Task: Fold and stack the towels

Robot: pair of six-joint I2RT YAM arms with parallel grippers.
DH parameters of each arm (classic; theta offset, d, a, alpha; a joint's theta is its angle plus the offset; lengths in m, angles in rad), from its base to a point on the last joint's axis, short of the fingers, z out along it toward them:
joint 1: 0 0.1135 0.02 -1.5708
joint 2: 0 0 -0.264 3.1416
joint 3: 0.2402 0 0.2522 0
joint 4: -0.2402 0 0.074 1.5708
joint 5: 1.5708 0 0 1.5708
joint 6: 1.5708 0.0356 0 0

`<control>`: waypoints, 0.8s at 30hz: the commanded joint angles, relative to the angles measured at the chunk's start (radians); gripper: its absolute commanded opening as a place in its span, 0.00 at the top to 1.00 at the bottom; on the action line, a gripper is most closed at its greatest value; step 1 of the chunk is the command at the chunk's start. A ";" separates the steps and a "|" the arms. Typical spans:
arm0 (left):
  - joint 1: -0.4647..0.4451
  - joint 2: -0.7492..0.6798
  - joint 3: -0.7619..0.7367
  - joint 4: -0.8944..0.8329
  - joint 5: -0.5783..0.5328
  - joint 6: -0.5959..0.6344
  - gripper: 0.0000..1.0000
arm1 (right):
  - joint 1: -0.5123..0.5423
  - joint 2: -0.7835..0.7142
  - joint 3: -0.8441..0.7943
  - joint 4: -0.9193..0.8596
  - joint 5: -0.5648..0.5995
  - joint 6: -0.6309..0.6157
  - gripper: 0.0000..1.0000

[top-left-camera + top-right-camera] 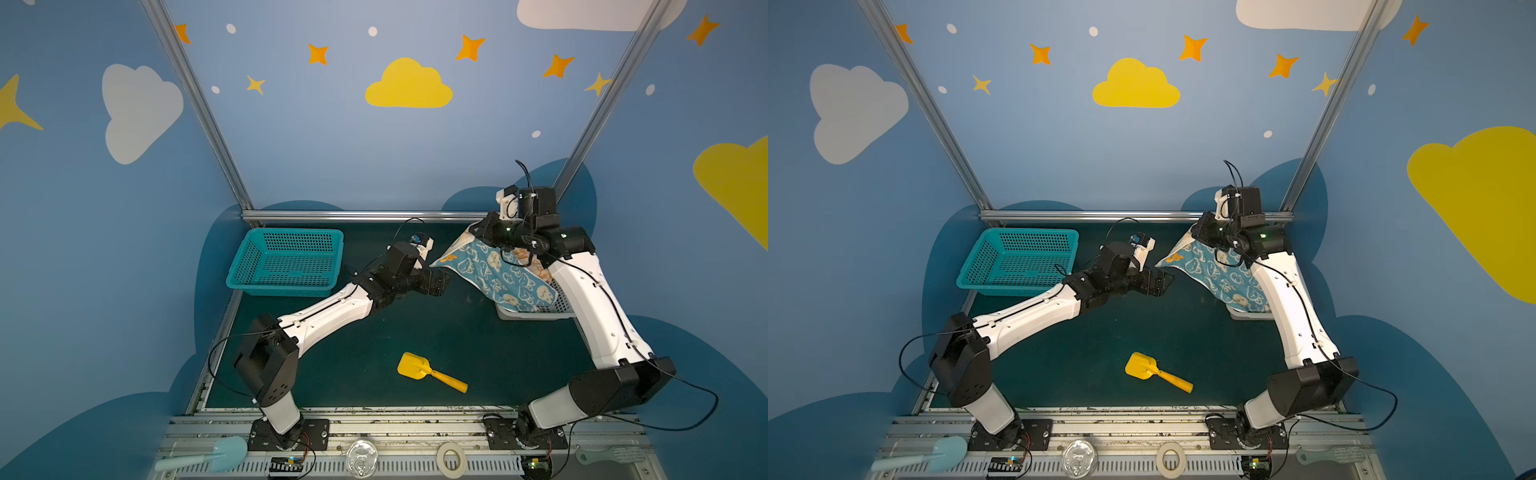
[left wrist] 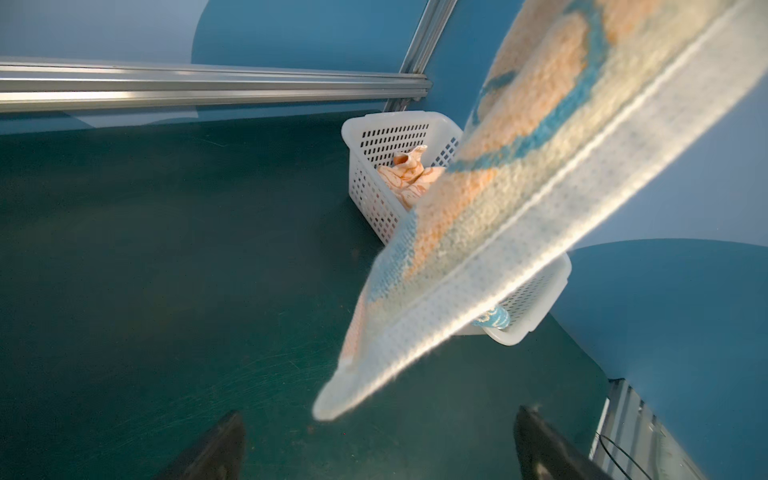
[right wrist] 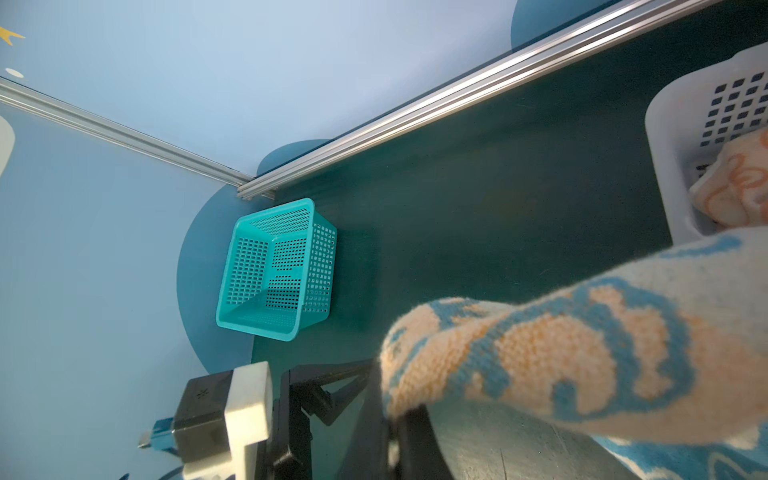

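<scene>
- White basket (image 1: 536, 314): desk's far right corner, with orange towels (image 2: 409, 174) crumpled inside.
- Blue-and-cream towel (image 1: 494, 270): raised, slanting over the basket. Long axis runs from the pinched far corner down to the basket's near rim. Free corner juts toward desk centre.
- Right gripper (image 1: 473, 235): clamped on the towel's far corner.
- Left gripper (image 2: 378, 446): jaws wide apart, empty. The free corner hangs just ahead of it, not touching.

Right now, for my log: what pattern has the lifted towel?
Blue with cream rabbit faces; the towel shows best in a top view.
</scene>
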 commanded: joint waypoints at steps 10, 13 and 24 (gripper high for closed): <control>0.045 0.118 0.082 0.099 0.021 0.060 0.31 | 0.010 0.010 -0.063 0.057 -0.023 -0.002 1.00; 0.045 0.139 0.100 0.108 0.041 0.048 0.43 | 0.013 0.008 -0.088 0.074 -0.025 0.001 1.00; 0.079 0.085 0.127 -0.036 -0.007 0.091 0.97 | 0.019 0.017 -0.083 0.047 -0.008 -0.020 0.99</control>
